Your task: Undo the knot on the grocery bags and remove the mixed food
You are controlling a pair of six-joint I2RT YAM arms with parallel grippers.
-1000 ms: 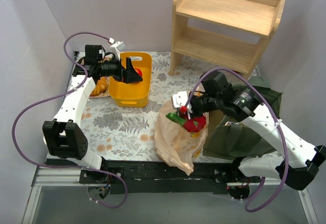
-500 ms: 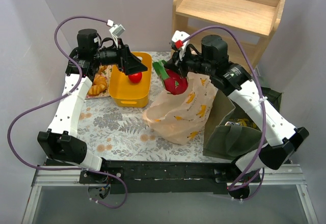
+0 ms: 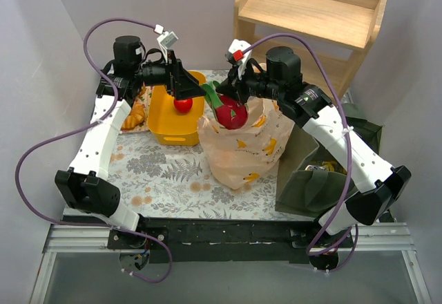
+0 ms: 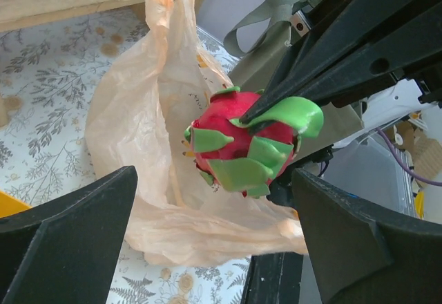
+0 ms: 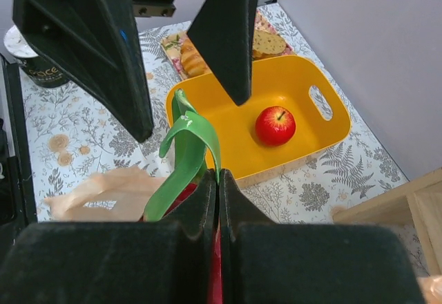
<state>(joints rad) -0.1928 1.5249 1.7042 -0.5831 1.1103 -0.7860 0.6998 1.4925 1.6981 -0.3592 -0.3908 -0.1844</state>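
**One dragon fruit [image 3: 232,115] clears the bag as two arms meet above the table**

One piece of the mixed food hangs in mid-air just above the mouth of the tan plastic bag [image 3: 242,155]. The clenched fingers of the right gripper [image 5: 217,179] pinch it by a green leaf. The left gripper [image 3: 192,91] faces it from above the yellow basket [image 3: 169,135], fingers spread wide and grasping nothing. In its wrist view the fruit sits framed between them (a handover looks likely, though that is only a reading of the pose).

The bag stands slumped on the floral tablecloth [image 3: 166,173], between the basket and a green tote [image 3: 311,186]. Its top is loose and gaping and no tied knot shows at its handles, so the untying part of the job appears done.

A red apple [image 3: 183,103] lies in the basket. A croissant [image 3: 136,115] and a bread slice [image 5: 266,41] rest on a patterned plate just beside it, so the unpacking seems well under way.

The fruit has yet to be set down anywhere. Whether more food remains inside the bag cannot be told, because its folds hide the bottom. Something yellowish shows at the tote's mouth, too small to identify.
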